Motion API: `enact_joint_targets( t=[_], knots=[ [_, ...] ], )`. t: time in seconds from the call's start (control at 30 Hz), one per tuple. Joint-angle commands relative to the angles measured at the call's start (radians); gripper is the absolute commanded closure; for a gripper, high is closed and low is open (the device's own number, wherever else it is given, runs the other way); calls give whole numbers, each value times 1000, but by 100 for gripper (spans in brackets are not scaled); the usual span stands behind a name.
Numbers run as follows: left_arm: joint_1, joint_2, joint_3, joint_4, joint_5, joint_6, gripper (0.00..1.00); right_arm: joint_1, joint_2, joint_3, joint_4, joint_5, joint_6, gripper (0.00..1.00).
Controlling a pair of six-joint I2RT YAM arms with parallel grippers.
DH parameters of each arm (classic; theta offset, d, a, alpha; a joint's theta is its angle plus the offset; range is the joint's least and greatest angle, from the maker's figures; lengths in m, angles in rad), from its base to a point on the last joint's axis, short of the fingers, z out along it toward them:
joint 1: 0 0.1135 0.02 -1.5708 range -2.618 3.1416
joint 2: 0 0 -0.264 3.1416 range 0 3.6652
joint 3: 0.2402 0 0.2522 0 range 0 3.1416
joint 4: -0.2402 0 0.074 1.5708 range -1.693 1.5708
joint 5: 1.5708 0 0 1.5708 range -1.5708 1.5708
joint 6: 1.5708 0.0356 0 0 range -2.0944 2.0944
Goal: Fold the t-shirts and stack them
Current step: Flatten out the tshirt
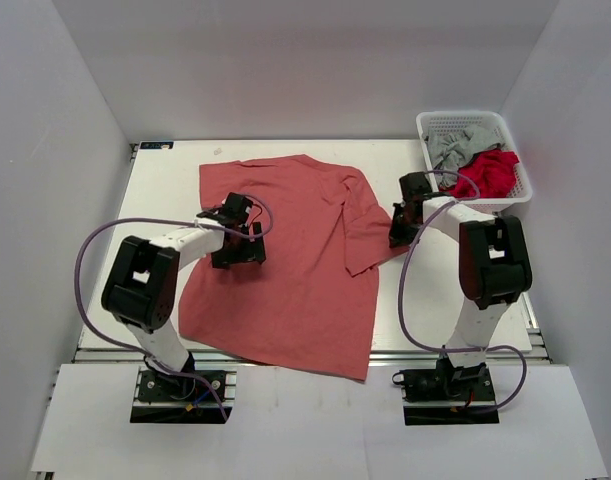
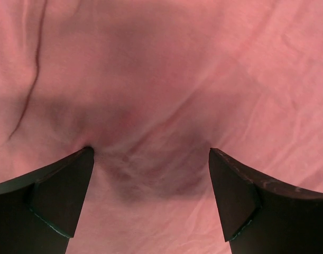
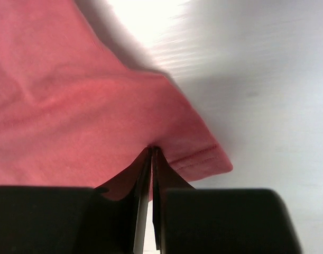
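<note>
White walls (image 1: pixel 85 90) close in three sides of the pale counter (image 1: pixel 165 190), and the salmon-red t-shirt (image 1: pixel 285 260) lies spread flat across its middle, collar toward the far wall, hem at the near edge.

My left arm rises from its base, bends at a high elbow and reaches forward and inward over the shirt's left half. My left pincer (image 1: pixel 240 250) points straight down there with its jaws spread as wide as they go; both tips sit at the cloth, which puckers slightly between them, and nothing is held.

My right arm stands up from its base, folds at the elbow and stretches back and inward to the shirt's right sleeve (image 1: pixel 375 245). My right pincer (image 3: pixel 152 151) is closed tight on the sleeve near its stitched hem, the cloth nipped between the tips just above the counter.

Behind that arm, in the far right corner, the white mesh basket (image 1: pixel 430 125) holds the grey t-shirt (image 1: pixel 450 145) and the brighter red t-shirt (image 1: pixel 490 172), bunched together.
</note>
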Motion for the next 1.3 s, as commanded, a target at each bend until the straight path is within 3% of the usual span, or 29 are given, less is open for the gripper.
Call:
enact_joint_targets(
  t=[0.0, 0.27, 0.43, 0.47, 0.6, 0.73, 0.83, 0.97, 1.13, 1.27],
  knots=[
    [30, 69, 73, -41, -98, 32, 0, -64, 9, -49, -43, 138, -3, 90],
    [84, 272, 356, -50, -148, 214, 0, -140, -41, -59, -60, 259, -27, 86],
    [93, 325, 494, -62, -108, 366, 0, -130, -133, -71, -1, 158, -162, 81],
    [93, 301, 508, -49, -108, 395, 0, -128, -159, -73, 16, 127, -177, 78],
    [104, 291, 659, -82, -183, 448, 0, -108, -296, -16, 50, 81, -294, 48],
    [113, 268, 723, -168, -149, 379, 0, -56, -302, 96, 56, -64, -351, 33],
    [113, 225, 640, -202, -68, 215, 0, -15, -239, 171, 110, -105, -359, 26],
    [113, 89, 357, -182, -46, 5, 0, 23, -39, 403, 58, -114, -389, 23],
    [113, -89, 119, -182, -86, -143, 0, 51, 268, 775, -34, -103, -369, 20],
    [133, -125, 17, -106, -63, -192, 0, 60, 415, 863, -48, -160, -348, 10]
  ],
)
